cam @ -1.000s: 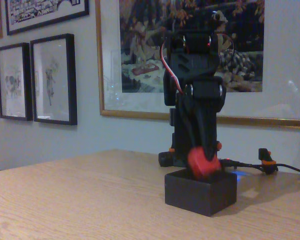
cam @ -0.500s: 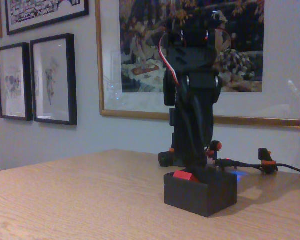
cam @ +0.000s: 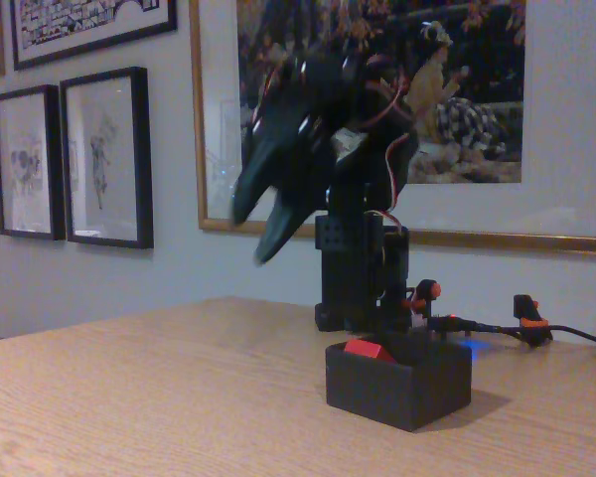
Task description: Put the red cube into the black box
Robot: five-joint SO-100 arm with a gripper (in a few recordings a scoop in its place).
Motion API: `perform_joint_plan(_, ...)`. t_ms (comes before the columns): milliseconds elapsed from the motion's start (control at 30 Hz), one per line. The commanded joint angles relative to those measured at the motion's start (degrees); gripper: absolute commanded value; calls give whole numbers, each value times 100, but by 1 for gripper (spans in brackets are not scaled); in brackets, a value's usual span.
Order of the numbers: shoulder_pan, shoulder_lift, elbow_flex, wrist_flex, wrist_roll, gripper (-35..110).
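The red cube [cam: 368, 349] sits inside the black box [cam: 397, 383] on the wooden table [cam: 159, 397], its top showing above the rim. The arm's jaws [cam: 256, 237] hang up and left of the box, parted and empty.

- Black box [cam: 397, 383]: on the table [cam: 159, 397], right of centre, in front of the arm's base [cam: 363, 268].
- Red cube [cam: 368, 349]: inside the box, at its left side.
- Fingers [cam: 263, 224]: above the table, up and left of the box.
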Motion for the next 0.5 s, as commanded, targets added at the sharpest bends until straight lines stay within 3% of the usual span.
perform_joint_plan(0,-396,501,642,-193,44,21)
perform_joint_plan(467,-633,1195,1248,378,-53,20)
